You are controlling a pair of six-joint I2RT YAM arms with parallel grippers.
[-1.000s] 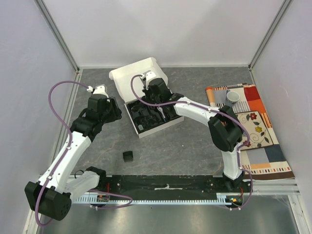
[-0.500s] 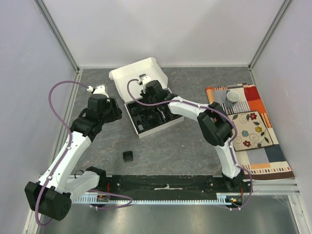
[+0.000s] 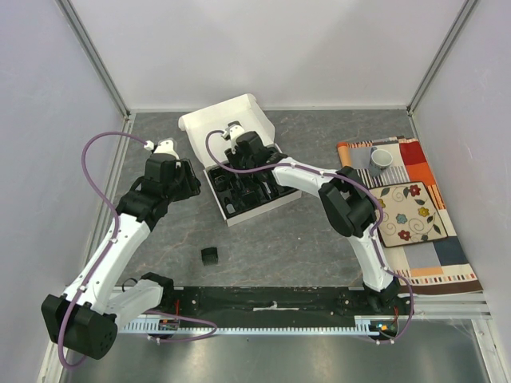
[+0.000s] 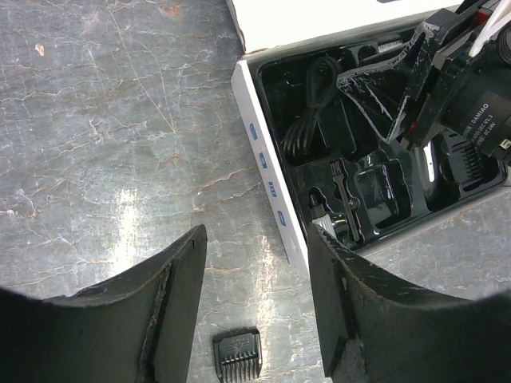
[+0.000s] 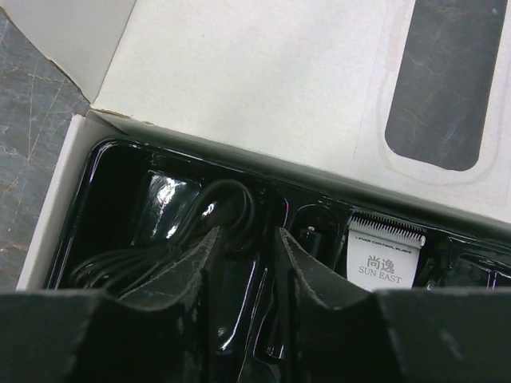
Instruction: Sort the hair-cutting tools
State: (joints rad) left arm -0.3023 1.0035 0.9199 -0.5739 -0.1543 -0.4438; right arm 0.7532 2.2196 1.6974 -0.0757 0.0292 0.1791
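We count two arms, one white box (image 3: 211,121) with a black tray (image 4: 375,179), one cup (image 3: 382,159) on one patterned cloth (image 3: 415,215), and one loose comb (image 3: 209,255) on the table (image 3: 303,239). In the tray lie one coiled cord (image 4: 313,104) and one clipper (image 5: 385,255). Both wrist views show the clipper's toothed blade; from above, the right arm hides it. The left wrist view alone shows the comb's teeth. The right claw (image 5: 247,239) hangs over the tray beside the cord, fingers slightly apart, holding nothing. The left claw (image 4: 255,239) hovers left of the box, fingers wide apart. Bare table lies between box and arm bases; the cloth hugs the right edge.
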